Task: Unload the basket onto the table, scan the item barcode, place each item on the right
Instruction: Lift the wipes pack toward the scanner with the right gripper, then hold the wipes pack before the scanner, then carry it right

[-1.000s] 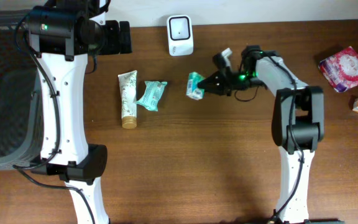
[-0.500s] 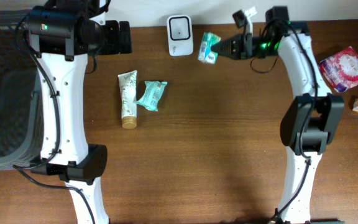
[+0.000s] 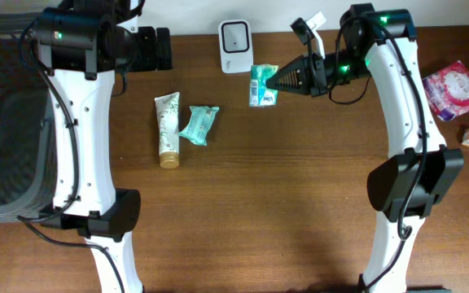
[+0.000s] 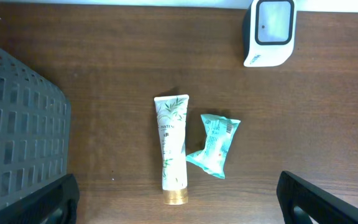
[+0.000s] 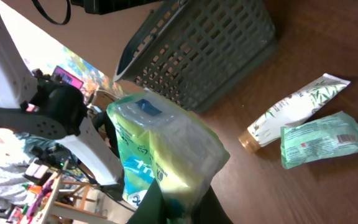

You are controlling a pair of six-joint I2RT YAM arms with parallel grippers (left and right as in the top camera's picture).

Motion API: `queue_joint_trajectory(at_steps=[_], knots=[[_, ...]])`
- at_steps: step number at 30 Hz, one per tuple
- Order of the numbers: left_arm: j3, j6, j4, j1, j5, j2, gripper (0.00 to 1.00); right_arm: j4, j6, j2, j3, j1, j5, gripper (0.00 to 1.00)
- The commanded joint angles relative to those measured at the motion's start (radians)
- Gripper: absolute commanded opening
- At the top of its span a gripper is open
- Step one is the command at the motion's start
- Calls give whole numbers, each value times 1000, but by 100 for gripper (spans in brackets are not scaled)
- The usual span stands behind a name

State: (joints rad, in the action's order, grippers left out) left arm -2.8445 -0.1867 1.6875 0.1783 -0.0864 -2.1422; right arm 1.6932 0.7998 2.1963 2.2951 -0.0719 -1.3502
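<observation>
Swung the tissue pack (image 3: 262, 85) round since 0.5 s ago, from about 4 o'clock of the scanner (image 3: 236, 46) to about 5 o'clock, having brought it up from farther toward 6 o'clock 1 s ago. Pinching the pack's right end with the right tool (image 3: 286, 80), pressed hard onto the wrapper, and holding it near the scanner but not over its window. Keeping the left tool (image 4: 176, 213) spread wide and empty above the tube (image 4: 173, 149) and the teal sachet (image 4: 213, 144), well off at 9 o'clock of the pack. Could miss the read if presented from this side, off the window's line, or with the code turned away. Could let the soft pack sag, twist or slip out, gripped at only 1 end. Could clip the scanner and shove it along the counter (image 3: 300, 203) if brought closer too fast. Can see what looks like the barcode at the pack's left end from overhead, but cannot tell which face looks toward the scanner. Cannot judge the pack's height above the counter from overhead. Seeing little of the right tool's fingers in the right wrist view, mostly buried under the pack, and nothing of the scanner there, only the basket (image 5: 210, 43), tube and sachet beyond.
</observation>
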Motion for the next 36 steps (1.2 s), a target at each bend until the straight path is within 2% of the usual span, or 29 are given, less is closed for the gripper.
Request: queue_joint_trajectory(at_steps=[1, 10, 14, 15, 16, 17, 19, 20, 22, 24, 26, 29, 33, 36], knots=[[0, 5, 0, -5, 0, 4, 99, 6, 34, -19, 7, 0, 5, 4], [0, 5, 0, -5, 0, 4, 99, 5, 34, -19, 7, 0, 53, 4], [0, 5, 1, -5, 0, 4, 99, -15, 29, -15, 7, 0, 159, 4], [0, 5, 0, -5, 0, 4, 99, -47, -26, -15, 7, -1, 199, 4], [0, 5, 1, -5, 0, 4, 99, -110, -144, -15, 7, -3, 275, 4], [0, 5, 1, -5, 0, 4, 99, -198, -315, -15, 7, -13, 417, 4], [0, 5, 1, -5, -1, 4, 99, -327, -546, -15, 7, -50, 718, 4], [0, 5, 1, -5, 0, 4, 99, -387, -637, -15, 7, -79, 896, 4], [0, 5, 1, -5, 0, 4, 99, -485, -714, -15, 7, -128, 1120, 4], [0, 5, 1, -5, 0, 4, 99, -627, -713, -8, 7, -190, 1278, 4], [0, 5, 1, -5, 0, 4, 99, -745, -712, 12, 7, -234, 1320, 4], [0, 5, 0, -5, 0, 4, 99, -916, -692, 78, 5, -283, 1485, 4], [0, 5, 0, -5, 0, 4, 99, -1087, -469, 184, 5, -295, 1497, 4], [0, 5, 1, -5, 0, 4, 99, -1216, -386, 231, 5, -294, 1506, 4]])
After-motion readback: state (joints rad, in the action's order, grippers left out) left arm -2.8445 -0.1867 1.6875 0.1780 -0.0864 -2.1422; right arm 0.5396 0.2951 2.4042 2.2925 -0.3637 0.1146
